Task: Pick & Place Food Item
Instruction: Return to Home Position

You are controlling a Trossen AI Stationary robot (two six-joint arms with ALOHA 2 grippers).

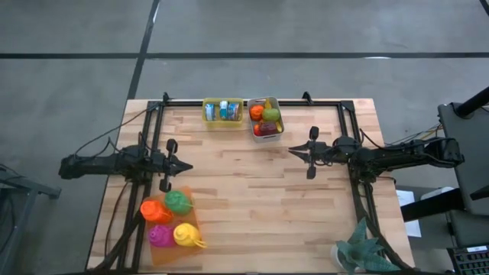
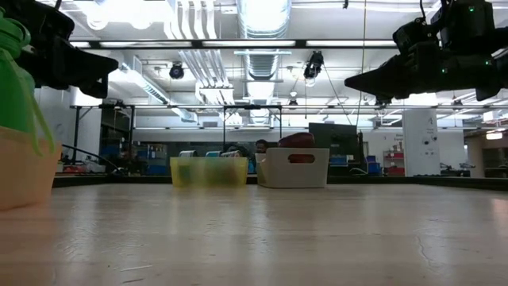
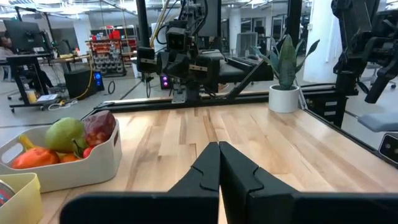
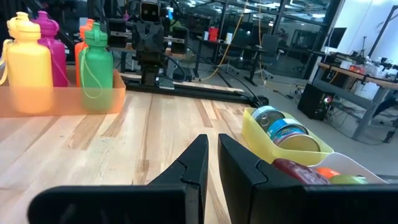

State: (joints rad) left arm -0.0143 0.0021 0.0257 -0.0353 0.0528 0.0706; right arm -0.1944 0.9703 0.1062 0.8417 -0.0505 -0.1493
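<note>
At the near left, coloured bottles are standing in an orange tray. The left gripper is hovering over the table, fingers pressed together, empty. Tuna cans are lying in the yellow bin at the far edge, just beside a white fruit bin. The right gripper is hovering at right, apparently closed too.

A pale wooden worktop stands on a grey concrete floor. Near its left front corner sits a translucent orange tray holding four lidded bottles packed close: orange bottle and green bottle behind, pink bottle and yellow bottle in front. At the right front corner stands a spiky green plant.
</note>
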